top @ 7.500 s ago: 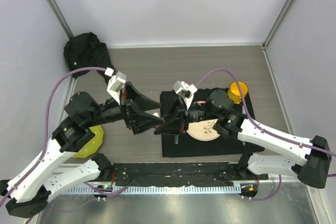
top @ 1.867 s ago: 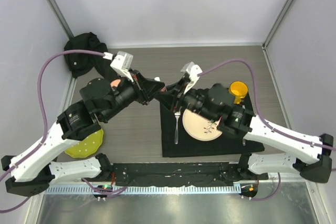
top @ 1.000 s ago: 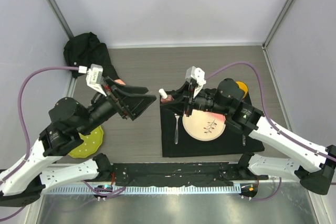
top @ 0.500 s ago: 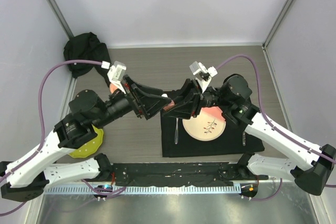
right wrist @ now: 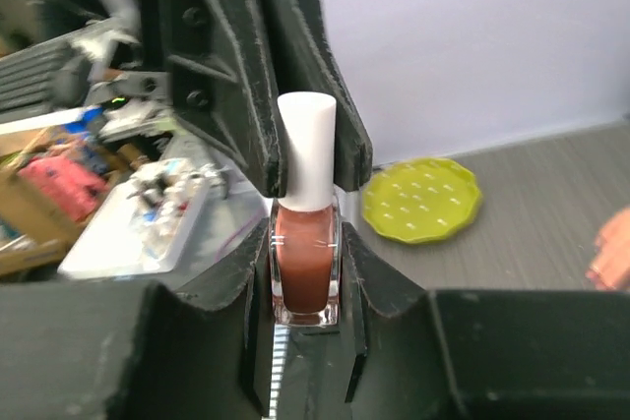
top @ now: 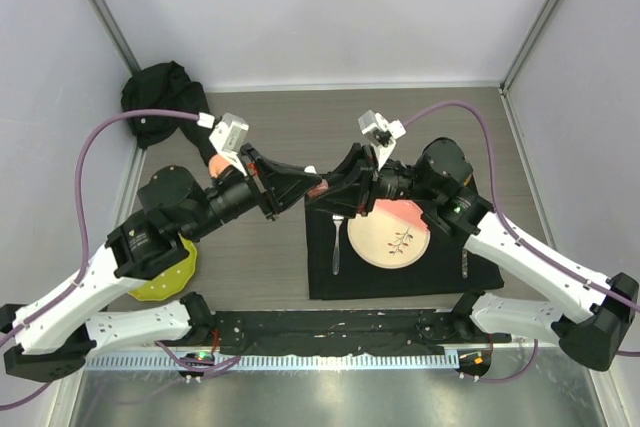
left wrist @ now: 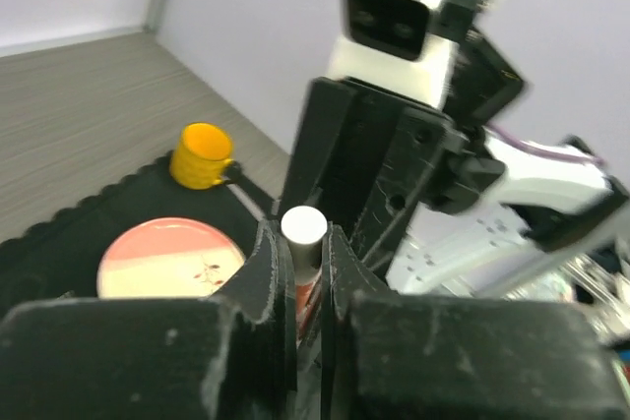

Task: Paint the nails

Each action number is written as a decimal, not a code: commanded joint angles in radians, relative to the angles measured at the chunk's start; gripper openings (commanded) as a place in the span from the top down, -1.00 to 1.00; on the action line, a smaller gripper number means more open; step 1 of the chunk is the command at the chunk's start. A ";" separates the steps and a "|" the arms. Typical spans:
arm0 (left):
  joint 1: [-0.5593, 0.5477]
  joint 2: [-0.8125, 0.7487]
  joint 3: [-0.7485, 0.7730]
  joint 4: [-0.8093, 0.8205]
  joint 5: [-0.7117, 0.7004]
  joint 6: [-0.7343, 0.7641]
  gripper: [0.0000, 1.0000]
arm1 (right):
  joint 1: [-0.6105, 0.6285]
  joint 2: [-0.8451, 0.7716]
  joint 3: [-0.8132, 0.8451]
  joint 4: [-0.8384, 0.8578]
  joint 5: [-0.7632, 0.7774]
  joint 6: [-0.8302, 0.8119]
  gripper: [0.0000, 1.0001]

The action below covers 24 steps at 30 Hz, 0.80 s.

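Note:
A small polish bottle (right wrist: 305, 261) of reddish-brown polish hangs in the air between the two arms. My right gripper (right wrist: 305, 277) is shut on its glass body. My left gripper (left wrist: 303, 243) is shut on its white cap (left wrist: 303, 227), coming in from the opposite side. From above, both grippers meet over the mat's left edge (top: 318, 187). The pale pink mannequin hand (top: 213, 162) lies mostly hidden under the left arm, and its black sleeve (top: 165, 97) runs to the back-left corner. A pink bit of the hand (right wrist: 612, 248) shows at the edge of the right wrist view; the nails are too small to make out.
A black mat (top: 400, 282) holds a pink-and-cream plate (top: 390, 237), a fork (top: 337, 242) and a knife (top: 465, 267). A yellow cup (left wrist: 202, 154) stands at the mat's far corner. A yellow-green plate (top: 165, 272) lies at the near left.
The left arm swung in from the left to the bottle held by the right gripper. Its jaws, open a moment ago, have shut on the white cap.

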 commanded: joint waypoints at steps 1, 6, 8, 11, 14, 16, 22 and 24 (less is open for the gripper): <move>-0.001 0.051 0.074 -0.014 -0.223 0.009 1.00 | 0.075 -0.014 0.089 -0.272 0.532 -0.255 0.97; -0.081 0.219 0.184 -0.220 -0.712 -0.102 0.99 | 0.513 0.070 0.130 -0.264 1.656 -0.556 0.98; -0.088 0.285 0.267 -0.313 -0.832 -0.155 1.00 | 0.524 0.100 0.129 -0.230 1.760 -0.621 0.98; -0.087 0.379 0.358 -0.364 -0.821 -0.184 1.00 | 0.525 0.137 0.132 -0.208 1.717 -0.661 0.98; -0.087 0.401 0.372 -0.335 -0.761 -0.178 1.00 | 0.499 0.112 0.115 -0.211 1.566 -0.634 0.98; -0.085 0.391 0.361 -0.311 -0.733 -0.183 1.00 | 0.462 0.074 0.090 -0.213 1.478 -0.591 0.98; -0.085 0.237 0.188 -0.084 -0.557 -0.155 0.69 | 0.364 0.002 0.028 -0.202 1.174 -0.529 0.98; -0.085 0.183 0.145 -0.056 -0.534 -0.150 0.67 | 0.331 -0.032 0.005 -0.188 1.125 -0.517 0.97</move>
